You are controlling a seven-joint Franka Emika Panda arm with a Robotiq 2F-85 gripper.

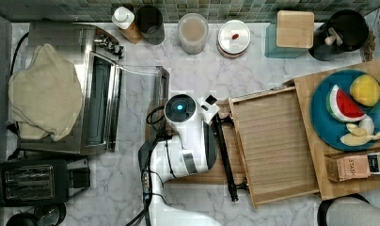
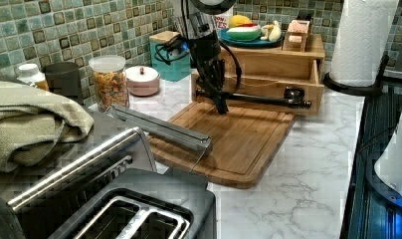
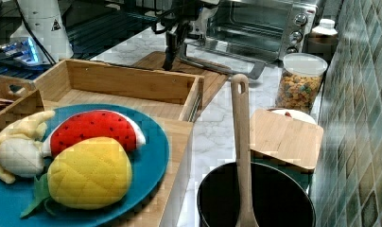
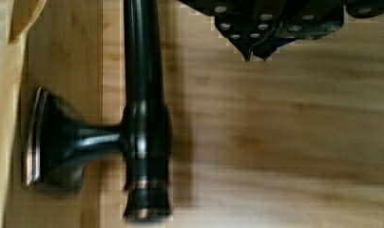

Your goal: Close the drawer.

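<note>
The drawer (image 1: 273, 141), a shallow light-wood tray with a ribbed bottom, stands pulled out of its wooden box (image 1: 348, 186) toward the top view's left. A long black bar handle (image 1: 225, 155) runs along its front. In the left view my gripper (image 2: 221, 107) hangs just in front of the handle (image 2: 253, 98), low over the bamboo cutting board (image 2: 239, 144). In the wrist view the gripper (image 4: 253, 53) is shut with nothing in it, beside the handle bar (image 4: 142, 95) and apart from it. The right view shows the gripper (image 3: 169, 64) beyond the drawer's front wall (image 3: 127, 87).
A steel toaster oven (image 1: 98, 103) with its glass door (image 2: 159, 129) folded down lies on the cutting board's far side from the drawer. A black toaster (image 1: 33, 181), a cloth (image 1: 44, 92), jars (image 1: 193, 33) and a blue plate of plush fruit (image 1: 320, 113) surround the work area.
</note>
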